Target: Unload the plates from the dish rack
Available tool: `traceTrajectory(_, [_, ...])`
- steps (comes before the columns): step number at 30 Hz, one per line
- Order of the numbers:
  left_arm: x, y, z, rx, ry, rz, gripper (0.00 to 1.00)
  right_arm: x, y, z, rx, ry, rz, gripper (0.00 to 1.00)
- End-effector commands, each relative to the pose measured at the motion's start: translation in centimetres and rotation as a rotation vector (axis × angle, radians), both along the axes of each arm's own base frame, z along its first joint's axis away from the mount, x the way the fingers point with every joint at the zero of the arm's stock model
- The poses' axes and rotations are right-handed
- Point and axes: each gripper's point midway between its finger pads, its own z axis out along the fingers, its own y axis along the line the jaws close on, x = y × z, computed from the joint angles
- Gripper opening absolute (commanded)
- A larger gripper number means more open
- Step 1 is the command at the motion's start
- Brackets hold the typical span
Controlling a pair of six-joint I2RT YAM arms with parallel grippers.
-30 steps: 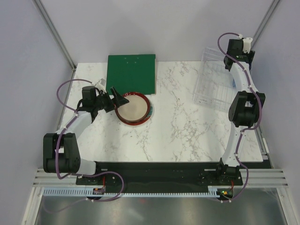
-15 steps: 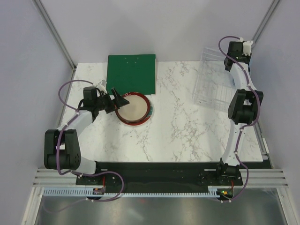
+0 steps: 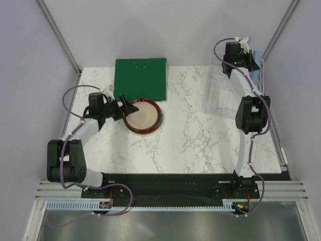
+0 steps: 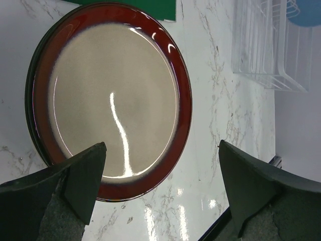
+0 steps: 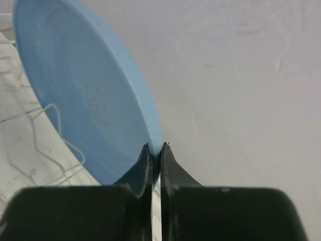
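A plain light blue plate (image 5: pixel 85 100) hangs upright over the far right end of the dish rack (image 3: pixel 225 95), a clear wire frame. My right gripper (image 5: pixel 156 148) is shut on its rim; from above, that gripper (image 3: pixel 248 54) and the blue plate (image 3: pixel 257 61) show at the back right. A dark red-rimmed plate with a beige centre (image 4: pixel 115 95) lies flat on the marble, with a second rim showing under it. My left gripper (image 4: pixel 163 191) hovers open just at the left edge of this plate (image 3: pixel 143 116), holding nothing.
A flat green square board (image 3: pixel 140 79) lies at the back, touching the red plate's far side. Grey walls and metal frame posts close in the table on the left, right and back. The rack's wire dividers (image 5: pixel 47 125) stand just below the blue plate.
My right gripper closed on the blue plate's rim and moved up and left with it, so the plate now shows above the rack. The rack shifted slightly left. My left arm stayed still.
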Motion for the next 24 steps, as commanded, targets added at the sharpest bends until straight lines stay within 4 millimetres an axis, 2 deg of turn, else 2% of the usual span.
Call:
traceTrajectory(1, [-0.2,-0.3,1.8,-0.009,-0.076,-0.034,1.00,-1.8,4.8,11.1,-0.154,-0.222,-0.038,0.00])
traceTrajectory(2, [-0.2,-0.3,1.8,-0.008,-0.075,-0.031,1.00,-2.0,5.2,11.8,-0.155,-0.277,-0.052,0.00])
traceTrajectory(5, [-0.3,-0.4,1.8,-0.012,-0.072,-0.037,1.00,-3.1,5.0,13.3,-0.167,-0.300,-0.099,0.00])
traceTrajectory(8, [-0.4,-0.4,1.7,-0.015,-0.068,-0.043,1.00,-4.0,4.9,13.9,-0.176,-0.298,-0.121,0.00])
traceTrajectory(9, [-0.5,-0.5,1.6,-0.015,-0.067,-0.045,1.00,-4.6,5.0,14.7,-0.171,-0.321,-0.119,0.00])
traceTrajectory(13, [-0.5,-0.6,1.9,-0.023,-0.070,-0.048,1.00,-4.7,5.5,15.1,-0.141,-0.342,-0.059,0.00])
traceTrajectory(14, [-0.5,-0.7,2.2,-0.030,-0.081,-0.055,1.00,-4.5,6.2,14.4,-0.110,-0.337,-0.020,0.00])
traceTrajectory(15, [-0.6,-0.8,2.2,-0.036,-0.079,-0.058,1.00,-4.9,6.8,15.7,-0.062,-0.390,0.035,0.00])
traceTrajectory(16, [-0.7,-1.0,2.6,-0.050,-0.086,-0.060,1.00,-4.8,7.7,15.8,-0.015,-0.396,0.098,0.00])
traceTrajectory(17, [-0.8,-1.3,3.2,-0.068,-0.107,-0.081,1.00,-3.9,9.7,14.7,0.100,-0.398,0.225,0.00])
traceTrajectory(18, [-1.0,-1.5,3.6,-0.084,-0.115,-0.093,1.00,-4.8,10.7,16.0,0.158,-0.428,0.285,0.00])
traceTrajectory(19, [-1.1,-1.8,4.4,-0.108,-0.127,-0.097,1.00,-5.4,11.8,15.4,0.203,-0.390,0.331,0.00])
traceTrajectory(20, [-1.4,-2.2,5.2,-0.127,-0.156,-0.121,1.00,-5.1,14.2,15.3,0.279,-0.388,0.434,0.00])
traceTrajectory(21, [-1.7,-2.4,5.5,-0.142,-0.164,-0.131,1.00,-6.0,15.2,16.2,0.346,-0.432,0.467,0.00])
traceTrajectory(22, [-2.1,-2.6,6.6,-0.163,-0.187,-0.137,1.00,-6.6,16.6,15.6,0.398,-0.398,0.515,0.00])
traceTrajectory(24, [-2.8,-2.9,7.4,-0.187,-0.221,-0.156,1.00,-7.4,19.3,15.8,0.516,-0.393,0.613,0.00])
